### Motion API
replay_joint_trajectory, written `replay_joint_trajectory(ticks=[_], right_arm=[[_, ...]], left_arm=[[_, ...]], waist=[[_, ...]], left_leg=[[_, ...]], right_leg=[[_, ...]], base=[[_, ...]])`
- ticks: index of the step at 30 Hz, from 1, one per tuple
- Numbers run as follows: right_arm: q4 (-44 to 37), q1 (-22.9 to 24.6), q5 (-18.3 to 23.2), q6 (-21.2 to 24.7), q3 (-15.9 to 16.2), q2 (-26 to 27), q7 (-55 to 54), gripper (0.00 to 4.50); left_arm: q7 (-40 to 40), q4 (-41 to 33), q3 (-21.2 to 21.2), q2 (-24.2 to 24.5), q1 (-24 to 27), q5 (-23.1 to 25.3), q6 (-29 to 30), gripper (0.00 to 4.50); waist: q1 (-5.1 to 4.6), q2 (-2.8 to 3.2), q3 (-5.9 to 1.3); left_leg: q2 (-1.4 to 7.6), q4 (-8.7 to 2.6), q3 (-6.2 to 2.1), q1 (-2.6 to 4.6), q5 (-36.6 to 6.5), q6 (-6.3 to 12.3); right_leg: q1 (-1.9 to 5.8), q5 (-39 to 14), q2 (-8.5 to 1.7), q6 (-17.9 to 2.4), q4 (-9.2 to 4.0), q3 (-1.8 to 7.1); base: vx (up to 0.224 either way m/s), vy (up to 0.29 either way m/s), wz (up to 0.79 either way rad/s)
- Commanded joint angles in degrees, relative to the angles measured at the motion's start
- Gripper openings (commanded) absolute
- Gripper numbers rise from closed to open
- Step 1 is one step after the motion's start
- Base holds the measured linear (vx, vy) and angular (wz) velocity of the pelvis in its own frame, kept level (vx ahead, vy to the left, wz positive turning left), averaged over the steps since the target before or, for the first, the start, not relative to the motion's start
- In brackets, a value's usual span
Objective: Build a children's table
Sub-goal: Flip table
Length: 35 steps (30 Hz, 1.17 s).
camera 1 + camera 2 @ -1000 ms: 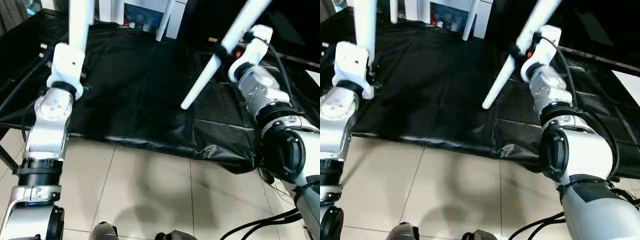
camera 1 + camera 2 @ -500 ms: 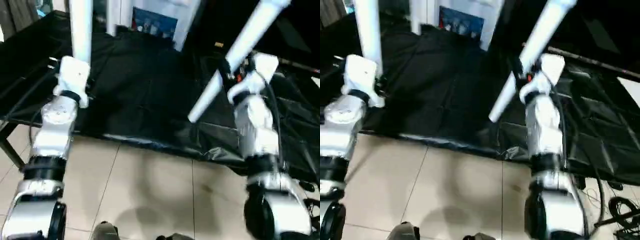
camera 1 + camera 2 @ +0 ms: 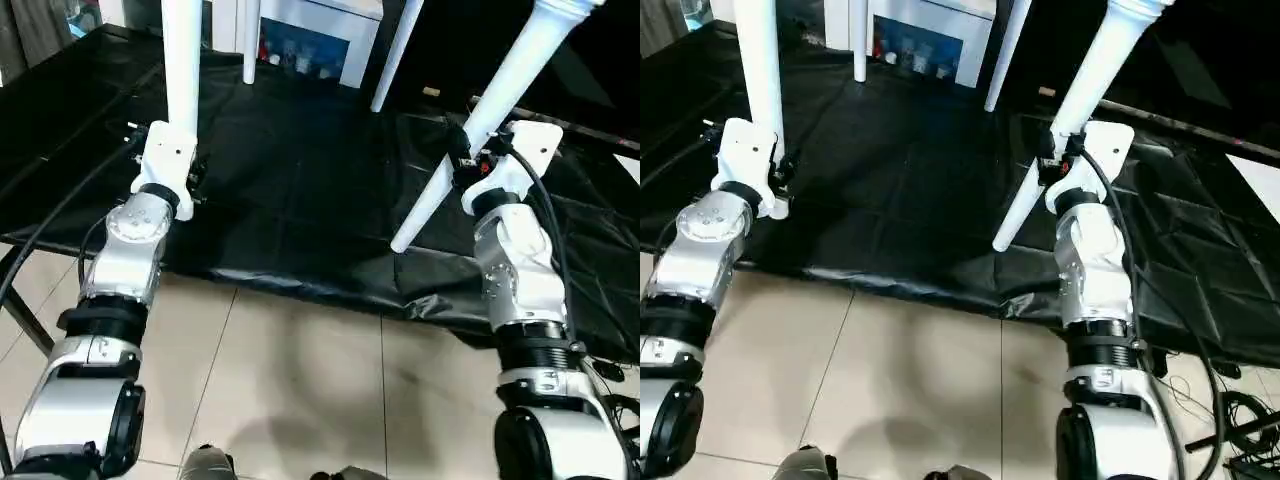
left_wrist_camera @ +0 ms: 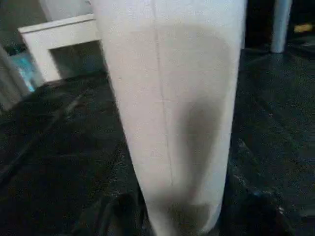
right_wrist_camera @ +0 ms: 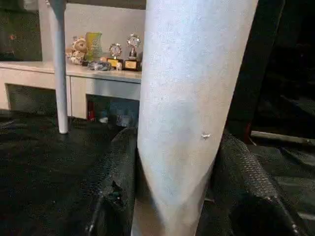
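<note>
Late in the build, at a guess.

Clamped in the left gripper (image 3: 188, 150): an upright leg (image 3: 182, 60), white tapered tube, gripped between the black fingers (image 4: 118, 216) near its lower part and raised clear of the black-draped work table (image 3: 300, 180).

Clamped in the right gripper (image 3: 462, 160): a tilted leg (image 3: 480, 120), squeezed by the mesh-textured pads (image 5: 246, 182) on both sides, flared end high and away from the robot, narrow tip low near the table's front edge. Cannot tell whether touching the cloth there or hanging just above it.

Standing at the back of the table, well apart from both grippers: two more white legs, a straight one (image 3: 250, 40) and a slanted one (image 3: 395, 55), feet on the cloth. Hard to say whether already seated in the tabletop's corner sockets, with their upper ends cut off by the frame edge. Judging by how they shift along with the held legs, probably fitted.

If so, done: all four legs in. Left: settling the table on its feet and letting go.

No brand or label on either held leg, just plain plastic with a faint mould seam (image 4: 162, 123). Behind the table, a blue panel (image 3: 300, 50) with marks too blurred to read. On a white shelf, small trophies (image 5: 123, 54) and a plush toy (image 5: 76, 51); nothing legible.
</note>
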Motion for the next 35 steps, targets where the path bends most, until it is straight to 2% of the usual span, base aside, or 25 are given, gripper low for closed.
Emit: replay_joint_trajectory(ticks=[1,6,7,9,10,12,13,14,15,16,18,19,20,21,22,23,24,25,26,27,29,30,32,34,35], right_arm=[[0.1,-0.6,-1.2,-0.6,0.8,-0.7,1.2,2.4],[-2.5,1.0,-0.9,0.2,1.3,0.2,0.8,2.85],[-6.2,3.9,-0.8,1.2,2.0,0.7,0.2,2.98],[-10.6,7.4,-0.6,2.5,2.9,1.3,-0.2,3.12],[-10.8,7.6,-0.5,2.5,2.9,1.3,-0.1,3.22],[-13.0,9.5,-0.5,2.8,3.4,1.3,0.2,3.43],[-17.9,14.3,-2.0,2.2,4.4,0.6,0.7,3.43],[-18.9,15.4,-2.6,1.8,4.6,0.4,0.7,3.58],[-21.3,18.5,-4.3,0.1,4.5,-0.4,0.3,3.67],[-21.3,18.6,-4.3,0.1,4.4,-0.4,0.3,3.7],[-24.8,22.6,-4.5,-0.9,4.3,-1.0,1.1,3.7],[-25.2,23.1,-4.5,-1.0,4.3,-1.1,1.3,3.7],[-26.7,25.2,-3.1,-0.5,4.3,-1.2,2.2,3.7],[-27.8,26.8,-1.9,0.4,4.2,-1.2,3.0,3.7],[-29.5,28.8,-0.4,2.7,4.2,-1.3,3.8,3.7],[-30.7,30.5,0.4,5.0,4.4,-1.5,4.3,3.7],[-32.3,32.4,1.2,8.7,4.5,-1.5,4.3,3.7],[-33.6,34.1,1.9,12.7,4.4,-1.3,3.9,3.7],[-33.6,34.1,1.9,12.7,4.4,-1.3,3.9,3.7],[-34.6,35.5,3.5,16.9,3.2,-0.5,2.4,3.7],[-34.9,35.8,4.0,17.4,2.6,-0.1,1.7,3.7],[-35.6,36.9,2.9,17.0,2.6,-0.9,1.6,3.7],[-36.6,37.6,3.4,17.5,2.6,-1.2,1.9,3.7],[-36.7,37.7,3.7,18.0,2.4,-1.2,1.7,3.7],[-36.6,37.7,3.6,17.9,2.6,-1.4,1.9,3.7]], left_arm=[[-1.3,2.1,-2.3,-0.8,-0.5,1.2,-1.4,2.28],[-0.1,3.4,-1.4,-0.1,-0.7,0.9,-3.5,2.67],[0.8,1.9,-0.1,-0.3,0.7,-0.3,-3.8,2.83],[1.4,-1.0,1.0,-0.7,3.0,-1.6,-3.8,3.0],[1.4,-1.1,1.1,-0.8,3.1,-1.7,-3.8,3.1],[1.6,-3.0,1.8,-1.1,4.6,-2.3,-3.8,3.3],[3.4,-8.5,3.8,-2.5,8.6,-3.9,-4.1,3.3],[3.9,-9.7,4.4,-2.9,9.6,-4.4,-4.3,3.47],[6.1,-13.2,6.4,-4.3,12.6,-5.8,-5.8,3.54],[6.2,-13.3,6.5,-4.4,12.7,-5.9,-5.9,3.57],[6.3,-18.5,7.3,-6.2,17.7,-7.8,-8.0,3.6],[6.2,-19.1,7.4,-6.4,18.3,-8.1,-8.2,3.6],[5.2,-21.5,7.6,-7.2,20.5,-9.6,-9.1,3.6],[4.5,-24.8,7.6,-7.9,23.1,-10.9,-8.9,3.6],[3.7,-30.0,7.6,-9.1,26.5,-13.0,-5.8,3.6],[3.5,-34.0,7.6,-10.0,29.2,-14.4,-2.6,3.6],[4.0,-38.6,7.0,-10.9,32.2,-15.0,1.4,3.6],[4.9,-42.0,5.6,-11.3,34.6,-13.8,3.9,3.6],[4.9,-42.0,5.6,-11.3,34.6,-13.8,3.9,3.6],[5.4,-44.0,3.2,-11.9,36.1,-12.6,6.1,3.6],[6.1,-44.4,2.6,-12.2,36.2,-11.7,6.3,3.6],[8.0,-45.7,1.2,-13.0,36.3,-9.1,7.2,3.6],[8.0,-47.6,0.3,-13.2,36.8,-8.0,8.0,3.6],[8.3,-48.1,0.2,-13.3,37.0,-7.4,7.9,3.6],[7.9,-48.4,-0.2,-13.0,37.1,-6.8,7.6,3.6]], waist=[[-0.59,2.09,-5.42],[-0.8,2.11,-5.36],[-0.82,3.15,-5.33],[-0.91,2.6,-5.35],[-0.72,3.08,-5.41],[-0.99,2.86,-5.52],[-0.61,3.35,-5.35],[-0.73,3.05,-5.22],[-0.69,3.56,-5.4],[-0.77,3.13,-5.27],[-0.74,3.3,-5.15],[-0.94,3.36,-4.75],[-0.98,3.83,-4.64],[-1.18,3.53,-4.55],[-1.47,3.8,-4.53],[-1.23,4.88,-4.12],[-1.74,4.25,-3.97],[-1.88,4.83,-4.04],[-1.95,4.61,-4.08],[-1.9,5.07,-3.96],[-2.15,5.04,-3.77],[-2.35,5.41,-3.41],[-2.95,6.0,-3.28],[-3.77,7.3,-2.91],[-3.11,8.46,-3.04]], left_leg=[[2.04,-5.0,-0.9,2.98,-16.1,-6.5],[2.22,-5.03,-0.95,3.13,-16.7,-6.33],[2.24,-5.08,-1.07,3.19,-17.0,-6.58],[2.4,-5.25,-1.12,3.21,-17.2,-6.59],[2.53,-5.37,-1.12,3.28,-17.4,-6.64],[2.3,-5.24,-0.98,3.17,-17.4,-6.29],[2.79,-5.47,-1.1,3.12,-17.3,-6.28],[2.68,-5.42,-0.91,3.17,-17.2,-5.98],[2.47,-5.51,-1.1,2.96,-17.4,-5.87],[2.5,-5.47,-0.92,3.02,-18.0,-5.64],[2.59,-5.58,-1.08,3.04,-19.5,-5.37],[2.48,-5.74,-1.08,3.18,-21.8,-5.22],[2.36,-5.81,-1.2,3.35,-23.5,-5.35],[2.54,-5.88,-1.39,3.51,-26.0,-5.42],[2.62,-5.89,-1.51,3.7,-28.4,-5.69],[2.71,-6.13,-1.84,3.76,-29.7,-5.7],[2.77,-6.26,-1.82,3.58,-31.0,-5.62],[2.47,-6.02,-1.82,3.91,-32.8,-5.57],[2.36,-5.95,-1.87,3.85,-32.6,-5.34],[1.98,-5.66,-1.91,3.87,-32.5,-5.05],[1.68,-5.21,-1.98,4.03,-32.7,-4.85],[1.48,-4.62,-2.17,4.98,-34.3,-4.88],[1.69,-5.14,-2.9,4.74,-36.2,-5.17],[2.94,-7.64,-4.0,4.0,-42.7,-5.65],[4.59,-12.2,-4.24,0.69,-49.5,-6.34]], right_leg=[[1.73,-12.1,-4.61,-6.9,-4.34,2.54],[1.62,-13.2,-4.76,-7.2,-4.4,2.55],[1.6,-12.8,-4.73,-7.5,-4.27,2.59],[1.68,-11.1,-4.63,-7.6,-4.27,2.5],[1.8,-10.3,-4.78,-7.9,-4.3,2.5],[1.88,-10.1,-4.57,-8.1,-4.25,2.54],[2.18,-8.9,-4.84,-8.4,-4.35,2.63],[1.89,-8.5,-4.66,-8.4,-4.45,2.6],[2.37,-9.1,-4.64,-8.5,-4.21,2.59],[2.19,-9.9,-4.57,-8.2,-4.62,2.65],[2.32,-12.4,-4.71,-7.6,-5.04,2.75],[1.94,-15.5,-4.48,-6.9,-5.53,2.68],[1.77,-17.7,-4.44,-6.6,-5.66,2.65],[1.7,-20.4,-4.52,-6.3,-6.09,2.6],[1.67,-22.3,-4.49,-6.3,-6.25,2.58],[1.5,-23.2,-4.62,-6.5,-6.33,2.56],[1.65,-24.6,-4.4,-6.5,-6.57,2.33],[1.28,-27.5,-4.19,-5.5,-7.13,2.33],[1.33,-28.4,-4.2,-5.1,-7.26,2.33],[1.1,-32.0,-4.31,-3.7,-7.8,2.25],[0.71,-37.4,-4.37,-1.5,-8.92,1.84],[0.02,-41.6,-4.32,-0.2,-10.07,0.91],[1.3,-42.4,-4.18,0.7,-10.65,-0.66],[3.28,-35.8,-3.35,-0.5,-9.36,-2.36],[7.46,-22.8,-2.18,-3.0,-0.79,-2.19]], base=[[0.0,0.0,0.0],[0.0,0.0,0.0],[0.0,0.0,0.0],[0.0,0.0,0.0],[0.0,0.0,0.0],[0.0,0.0,0.0],[0.0,0.0,0.0],[0.0,0.0,0.0],[0.0,0.0,0.0],[0.0,0.0,0.0],[0.0,0.0,0.0],[0.0,0.0,0.0],[0.0,0.0,0.0],[0.0,0.0,0.0],[0.0,0.0,0.0],[0.0,0.0,0.0],[0.0,0.0,0.0],[0.0,0.0,0.0],[0.0,0.0,0.0],[0.0,0.0,0.0],[-0.034,-0.001,0.0],[-0.068,-0.001,0.0],[-0.035,0.008,-0.03],[-0.021,0.025,-0.1],[0.0,0.0,0.0]])
